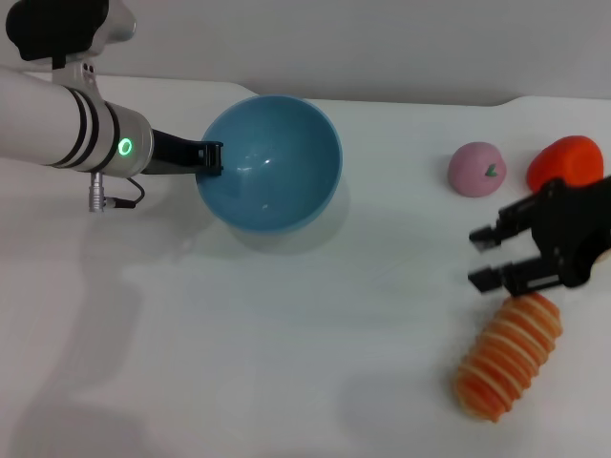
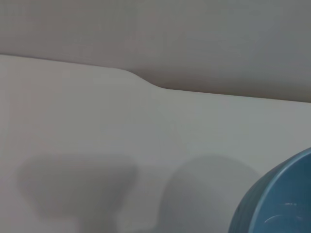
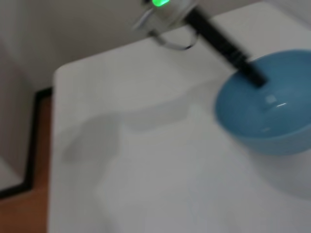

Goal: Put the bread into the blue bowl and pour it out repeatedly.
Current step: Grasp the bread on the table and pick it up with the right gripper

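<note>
White table [image 1: 286, 363] against a plain grey wall [image 1: 382, 38]

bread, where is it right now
In the head view the bread lies on the white table at the robot's near right, just below the open right gripper, well apart from the blue bowl.

Between the blue bowl [image 1: 270, 164], clamped at its rim by my left gripper [image 1: 212, 158], and the bread [image 1: 509, 356] lies bare white table [image 1: 363, 324]. My right gripper [image 1: 487, 256], fingers parted, hangs just above the bread; a pink fruit [image 1: 476, 169] and orange fruit [image 1: 565, 162] crowd behind it.
</note>
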Robot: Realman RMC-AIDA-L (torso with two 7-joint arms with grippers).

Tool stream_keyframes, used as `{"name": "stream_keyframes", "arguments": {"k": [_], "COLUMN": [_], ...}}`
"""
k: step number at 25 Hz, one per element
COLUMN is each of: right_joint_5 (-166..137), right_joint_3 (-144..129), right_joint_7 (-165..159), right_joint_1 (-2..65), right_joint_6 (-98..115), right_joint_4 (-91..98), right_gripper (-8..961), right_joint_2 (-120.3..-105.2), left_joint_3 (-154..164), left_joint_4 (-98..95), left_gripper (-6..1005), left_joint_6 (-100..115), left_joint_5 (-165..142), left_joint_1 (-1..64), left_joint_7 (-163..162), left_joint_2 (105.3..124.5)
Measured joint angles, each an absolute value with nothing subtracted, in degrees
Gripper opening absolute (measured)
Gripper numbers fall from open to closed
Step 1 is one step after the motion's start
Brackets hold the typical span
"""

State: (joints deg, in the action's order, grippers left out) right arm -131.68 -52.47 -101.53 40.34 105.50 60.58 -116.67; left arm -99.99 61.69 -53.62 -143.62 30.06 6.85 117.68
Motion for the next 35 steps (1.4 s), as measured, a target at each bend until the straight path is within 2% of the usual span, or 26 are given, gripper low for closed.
{"name": "stream_keyframes", "arguments": {"k": [7,25,35], "right_joint_5": [-139.92,-150.82,-155.24], "right_joint_3": [-62.12,-78.62,-85.25], "right_joint_7": [-104.99,-118.17,-118.86], "right_joint_1": [40.34,42.28,41.83], "right_joint_6": [109.64,106.55,94.75], "right_joint_4": [65.08,63.72,61.85], "right_gripper": [518,517,516], "right_joint_2": [-118.82,-119.19,-119.44], "left_joint_3": [-99.82,-100.11,-100.11], "left_joint_4": [61.69,61.2,61.17], "left_gripper": [5,6,5], "left_joint_6": [-53.67,-53.83,-53.69], "left_joint_5": [-143.61,-143.61,-143.61], "left_joint_1": [30.06,30.15,30.15], "left_joint_7": [6.86,7.74,7.74], "left_joint_2": [117.68,117.53,117.5]}}
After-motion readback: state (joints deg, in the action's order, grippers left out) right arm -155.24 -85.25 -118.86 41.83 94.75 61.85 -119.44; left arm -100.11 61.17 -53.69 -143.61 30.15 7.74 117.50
